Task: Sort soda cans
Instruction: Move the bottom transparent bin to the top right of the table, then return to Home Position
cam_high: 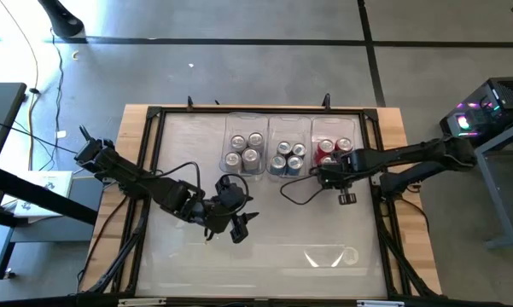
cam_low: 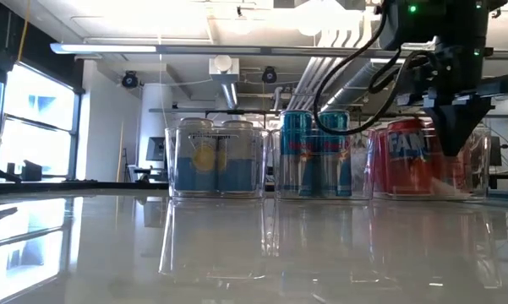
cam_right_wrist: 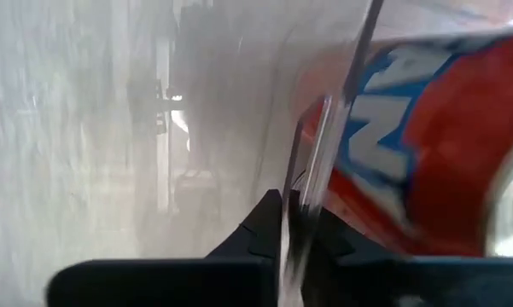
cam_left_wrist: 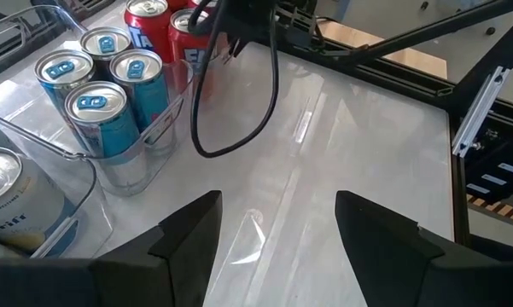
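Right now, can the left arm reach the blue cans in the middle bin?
Probably yes. The left gripper is open and empty, and bare table lies between it and the blue cans; only their bin wall stands in front, so from above.

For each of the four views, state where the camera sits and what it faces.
High: overhead, looking down; both arms, three bins.
Low: table height, facing the bins; right gripper.
Left wrist: past open left gripper toward blue cans.
Right wrist: shut right gripper on the bin wall, red can behind.
Shared: red cans.
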